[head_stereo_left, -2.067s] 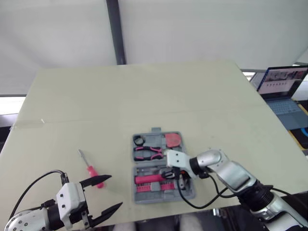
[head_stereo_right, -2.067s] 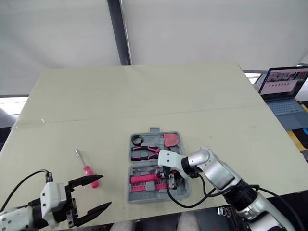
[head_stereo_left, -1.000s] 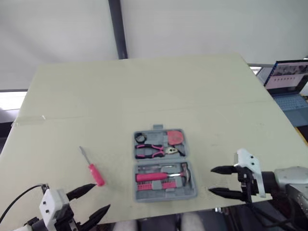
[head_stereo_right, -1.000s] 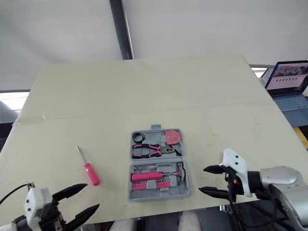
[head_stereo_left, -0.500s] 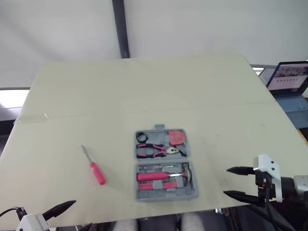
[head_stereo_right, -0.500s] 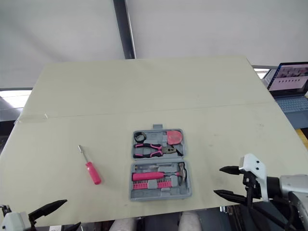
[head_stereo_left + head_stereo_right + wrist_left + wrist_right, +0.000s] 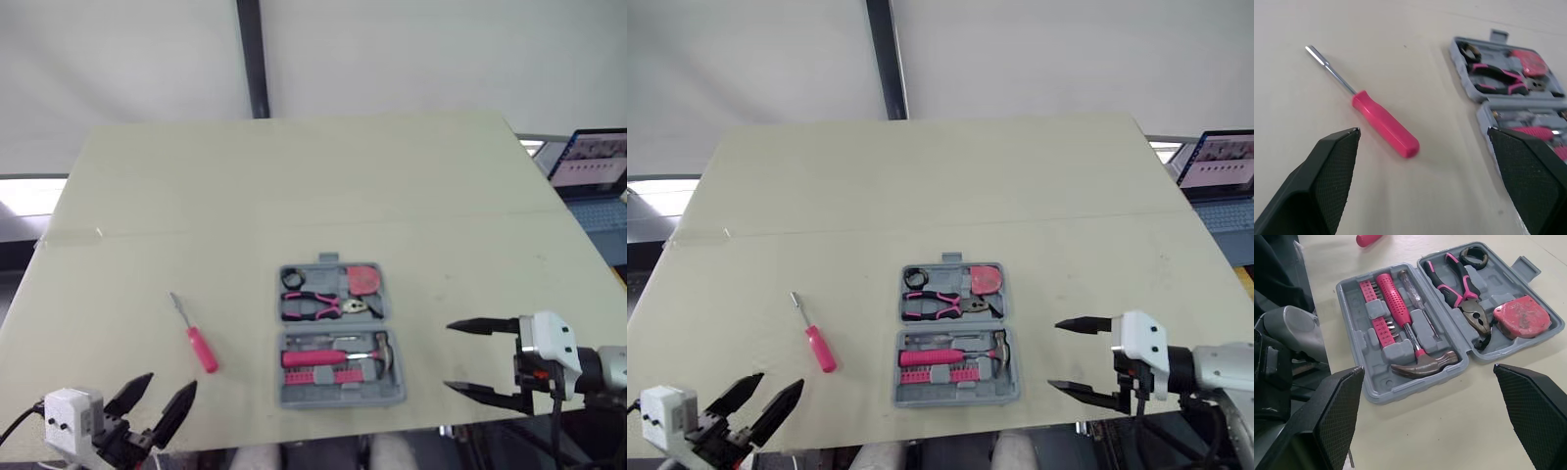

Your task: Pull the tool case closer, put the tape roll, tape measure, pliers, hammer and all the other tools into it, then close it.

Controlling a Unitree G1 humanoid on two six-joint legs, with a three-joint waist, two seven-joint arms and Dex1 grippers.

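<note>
Case (image 7: 955, 398) open, holding hammer (image 7: 1422, 360) and pliers (image 7: 1459, 281). Screwdriver (image 7: 820, 350) outside at its 9 o'clock. Left gripper (image 7: 774, 385) and right gripper (image 7: 1055, 354): jaws apart, empty.

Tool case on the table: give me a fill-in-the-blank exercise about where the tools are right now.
1. The only tool lying outside the tool case is the pink-handled ____.
2. That tool lies on the robot's ____ side of the case.
3. Inside the case, the pliers share their half with the red ____.
4. The right gripper has its jaws ____.

Missing words: screwdriver; left; tape measure; open.
</note>
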